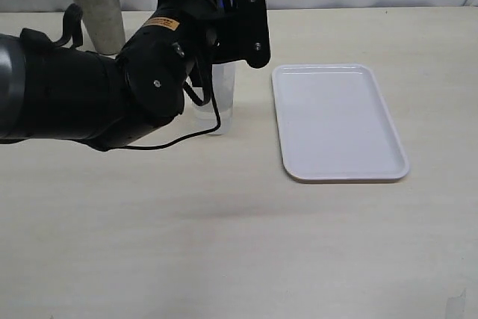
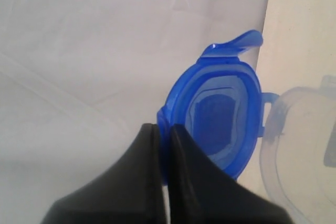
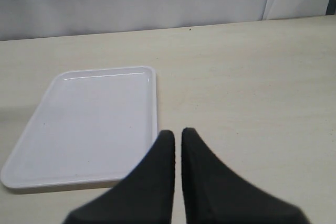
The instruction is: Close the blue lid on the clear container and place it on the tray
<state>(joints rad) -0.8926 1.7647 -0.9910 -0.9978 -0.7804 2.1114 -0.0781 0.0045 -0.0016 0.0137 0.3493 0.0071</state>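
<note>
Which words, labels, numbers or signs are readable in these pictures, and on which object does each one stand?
On the left arm, a yellow label: dark print, too small to read.
Blue lid: no lettering shows on the visible face.
White tray and steel cup: no marks seen.
So no text here can be quoted.

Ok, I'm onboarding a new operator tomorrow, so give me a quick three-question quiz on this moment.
1. True or false: the blue lid is already snapped onto the clear container.
2. Which gripper pinches the blue lid's rim? A) left B) right C) neither
3. Fill in: the clear container stands on the ____, beside the tray, not on it.
Key: 1 false, the lid is held above the container. 2 A, the left gripper. 3 table.
</note>
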